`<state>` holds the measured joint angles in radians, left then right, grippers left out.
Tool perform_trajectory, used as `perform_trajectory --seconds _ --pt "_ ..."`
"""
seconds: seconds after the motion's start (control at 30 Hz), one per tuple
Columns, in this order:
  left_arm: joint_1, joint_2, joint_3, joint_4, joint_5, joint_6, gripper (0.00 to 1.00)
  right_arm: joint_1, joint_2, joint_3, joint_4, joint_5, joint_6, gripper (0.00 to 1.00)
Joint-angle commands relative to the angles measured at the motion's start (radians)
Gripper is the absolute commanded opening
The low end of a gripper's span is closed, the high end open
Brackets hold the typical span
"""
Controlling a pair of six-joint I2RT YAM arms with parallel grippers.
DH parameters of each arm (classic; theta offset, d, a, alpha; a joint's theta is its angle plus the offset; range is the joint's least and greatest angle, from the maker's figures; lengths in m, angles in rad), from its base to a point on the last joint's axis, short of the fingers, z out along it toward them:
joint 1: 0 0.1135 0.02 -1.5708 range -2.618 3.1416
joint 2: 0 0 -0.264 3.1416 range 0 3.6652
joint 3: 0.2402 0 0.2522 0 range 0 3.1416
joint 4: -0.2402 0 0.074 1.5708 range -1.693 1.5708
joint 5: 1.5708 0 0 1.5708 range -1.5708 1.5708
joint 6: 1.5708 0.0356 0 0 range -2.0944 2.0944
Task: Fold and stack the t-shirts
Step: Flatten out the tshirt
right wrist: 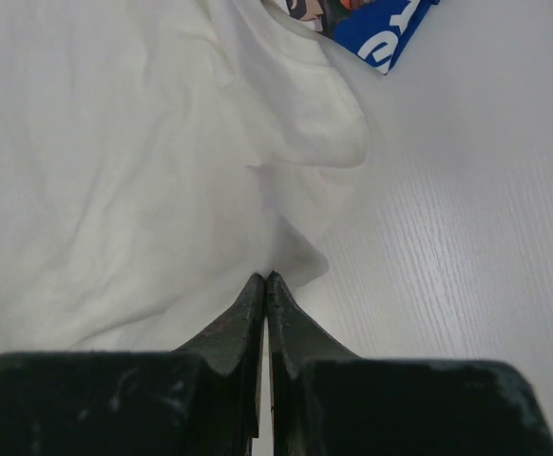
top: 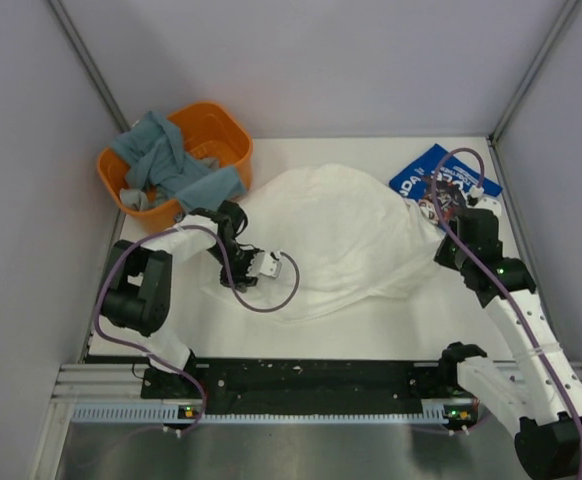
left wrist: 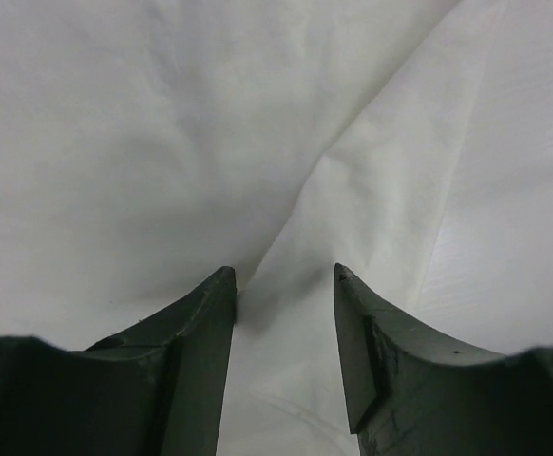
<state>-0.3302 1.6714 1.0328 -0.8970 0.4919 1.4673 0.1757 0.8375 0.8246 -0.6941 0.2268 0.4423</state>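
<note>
Left gripper [left wrist: 284, 277]: jaws apart, low over the white t-shirt [left wrist: 143, 142], a fold running ahead from between the tips. Right gripper [right wrist: 265, 278]: jaws pressed together at the white t-shirt's edge; whether cloth is pinched is unclear. Blue printed item [right wrist: 390, 33] lies ahead, slightly right.

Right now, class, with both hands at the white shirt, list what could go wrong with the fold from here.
1. The left hand, open, straddles a crease in the white t-shirt; closing there may pinch bunched layers.
2. The right hand is shut at the shirt's edge beside the blue printed item; a pull could drag that along.
3. The purple cable loops over the cloth and might snag.
</note>
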Motion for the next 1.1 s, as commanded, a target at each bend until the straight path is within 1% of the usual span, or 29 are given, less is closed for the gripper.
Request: perform_trajectory --seconds 0.0,0.07,0.1,0.13,0.17,0.27,0.37,0.47,0.6,0.7,0.8,0.97,1.07 --pt "0.000 0.011 0.026 -0.074 -0.047 0.041 0.43 -0.019 -0.028 0.018 0.041 0.016 -0.024 0.00" --pt "0.000 0.014 0.029 -0.088 -0.068 0.019 0.27 -0.018 -0.041 0.024 0.041 0.022 -0.028 0.00" --pt "0.000 0.013 0.030 -0.091 -0.081 0.004 0.16 -0.018 -0.049 0.024 0.039 0.025 -0.028 0.00" --pt "0.000 0.007 0.032 -0.097 -0.099 -0.011 0.02 -0.019 -0.058 0.025 0.041 0.028 -0.030 0.00" --pt "0.002 0.001 0.033 -0.092 -0.119 -0.042 0.00 -0.019 -0.066 0.025 0.036 0.026 -0.031 0.00" --pt "0.019 -0.035 0.049 -0.098 -0.159 -0.169 0.00 -0.019 -0.096 0.034 0.019 0.013 -0.027 0.00" --pt "0.057 -0.100 0.070 -0.155 -0.150 -0.271 0.00 -0.018 -0.147 0.068 -0.018 -0.015 -0.011 0.00" --pt "0.105 -0.206 0.056 -0.174 -0.133 -0.372 0.00 -0.019 -0.213 0.113 -0.054 -0.058 0.004 0.00" --pt "0.135 -0.411 0.018 -0.178 -0.151 -0.507 0.00 -0.019 -0.278 0.175 -0.100 -0.124 0.009 0.00" --pt "0.138 -0.585 0.029 -0.209 -0.164 -0.573 0.00 -0.019 -0.299 0.208 -0.140 -0.211 0.007 0.00" --pt "0.138 -0.712 0.062 -0.268 -0.235 -0.630 0.00 -0.018 -0.330 0.255 -0.206 -0.274 -0.007 0.00" --pt "0.138 -0.851 0.093 -0.351 -0.345 -0.665 0.00 -0.019 -0.402 0.369 -0.318 -0.284 -0.054 0.00" --pt "0.138 -0.916 0.145 -0.410 -0.343 -0.683 0.00 -0.019 -0.429 0.441 -0.396 -0.279 -0.071 0.00"
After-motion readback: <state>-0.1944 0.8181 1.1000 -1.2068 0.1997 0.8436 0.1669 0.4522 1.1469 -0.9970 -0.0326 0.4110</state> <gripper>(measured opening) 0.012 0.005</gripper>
